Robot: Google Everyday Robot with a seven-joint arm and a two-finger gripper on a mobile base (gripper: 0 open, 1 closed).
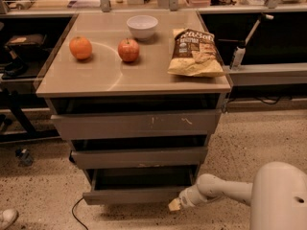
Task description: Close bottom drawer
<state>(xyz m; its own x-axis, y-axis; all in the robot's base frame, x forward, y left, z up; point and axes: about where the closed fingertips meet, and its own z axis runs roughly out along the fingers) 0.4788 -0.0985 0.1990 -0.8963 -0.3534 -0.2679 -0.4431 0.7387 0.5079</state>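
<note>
The chip bag (pixel 195 51) lying on the desk (pixel 96 78) has pale lettering across its dark top panel, too blurred to read. Beside it are a white bowl (pixel 142 26), an apple (pixel 128 50) and an orange (pixel 80 47). The bottom drawer (pixel 134 195), lowest of the three, stands pulled out with its tray open to view. The end effector (pixel 175 204) sits low near the floor, right at the right-hand end of that drawer's front. Whether it is apart or together I cannot tell.
</note>
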